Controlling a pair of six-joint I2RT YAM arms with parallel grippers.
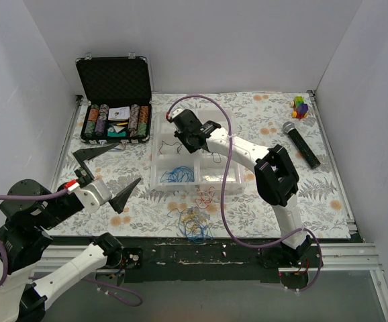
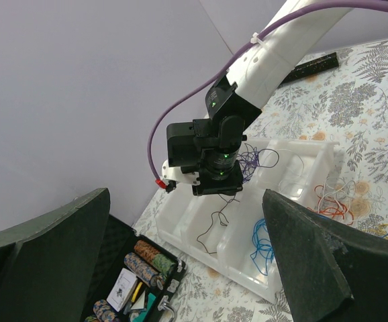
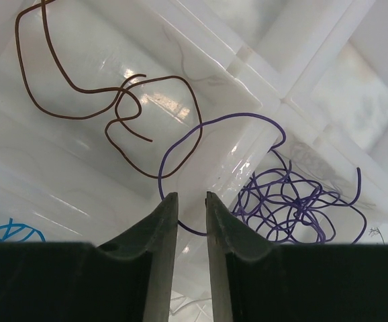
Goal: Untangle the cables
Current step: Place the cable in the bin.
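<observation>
Nearly shut but with a slit showing, the right gripper has one purple cable crossing between its tips, not visibly clamped, above the clear tray where a purple bundle, a brown cable and blue cables lie in separate compartments. Sorting looks well under way but unfinished: a mixed tangle of blue, yellow and orange lies on the table near its front edge, and a red-orange cluster sits just beside the tray. Left gripper hangs wide open and empty, well apart from them all.
</observation>
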